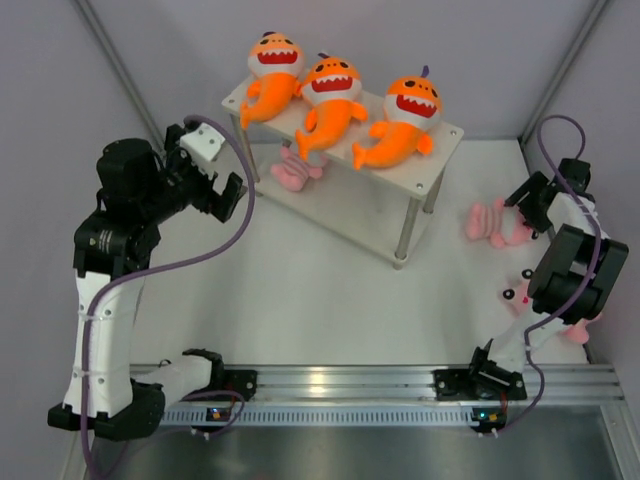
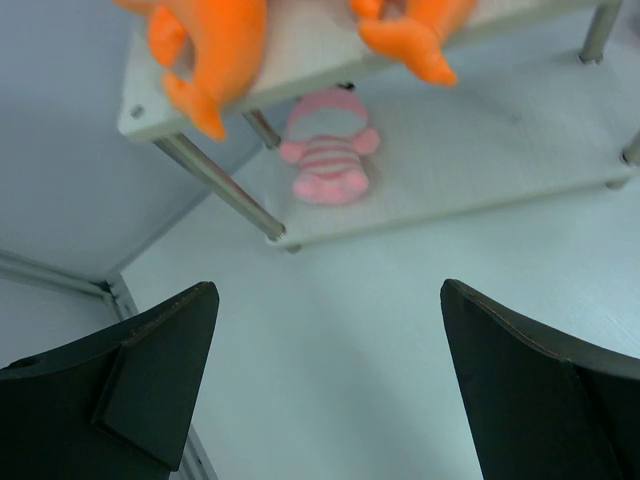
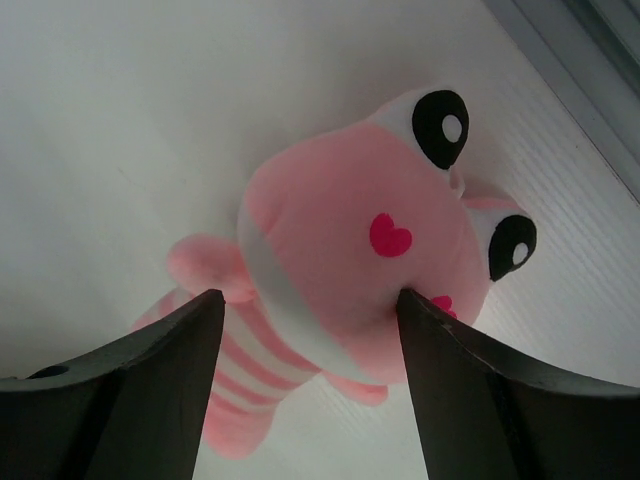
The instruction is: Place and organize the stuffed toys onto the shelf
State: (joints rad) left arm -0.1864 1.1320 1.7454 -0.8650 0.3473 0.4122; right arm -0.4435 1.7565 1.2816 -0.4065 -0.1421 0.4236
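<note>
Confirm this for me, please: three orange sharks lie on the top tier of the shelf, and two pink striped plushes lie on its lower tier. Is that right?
Not quite. The three orange sharks do lie on the top tier of the shelf, but its lower tier holds one pink striped plush, not two. The left wrist view shows this best.

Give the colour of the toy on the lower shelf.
The toy is pink-striped; left wrist view.

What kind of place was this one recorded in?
Probably a lab test cell, not a home: bare grey walls with metal corner struts, two arms bolted to an aluminium rail, and a small white shelf holding orange plushes.
</note>
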